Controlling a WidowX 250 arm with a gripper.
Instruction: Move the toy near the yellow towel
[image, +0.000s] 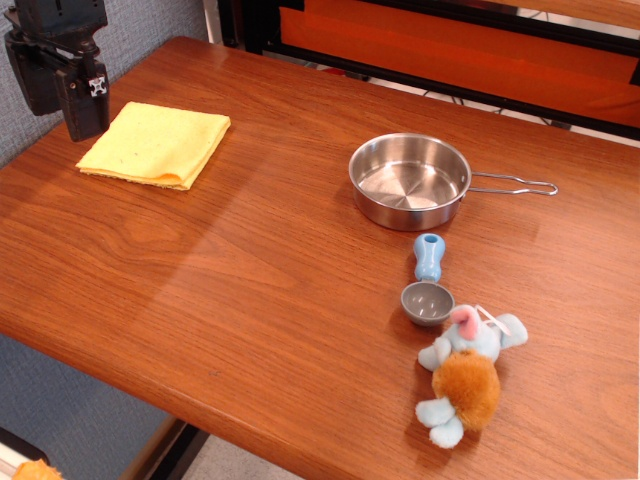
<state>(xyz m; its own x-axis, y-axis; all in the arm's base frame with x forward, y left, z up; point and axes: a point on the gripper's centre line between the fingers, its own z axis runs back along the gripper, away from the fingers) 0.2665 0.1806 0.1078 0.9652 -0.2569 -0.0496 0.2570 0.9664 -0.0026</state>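
Observation:
The toy (466, 376), a small plush animal with a light blue body, fuzzy orange-brown belly and pink ear, lies on the wooden table near its front right edge. The yellow towel (155, 144) lies flat and folded at the far left of the table. My black gripper (84, 122) hangs at the upper left, just left of the towel's far corner and far from the toy. It holds nothing that I can see. Its fingers are wide open, though they overlap in this view.
A steel pan (410, 182) with a wire handle stands right of centre at the back. A blue-handled grey measuring spoon (428, 286) lies between the pan and the toy. The table's front edge (200, 410) runs diagonally below.

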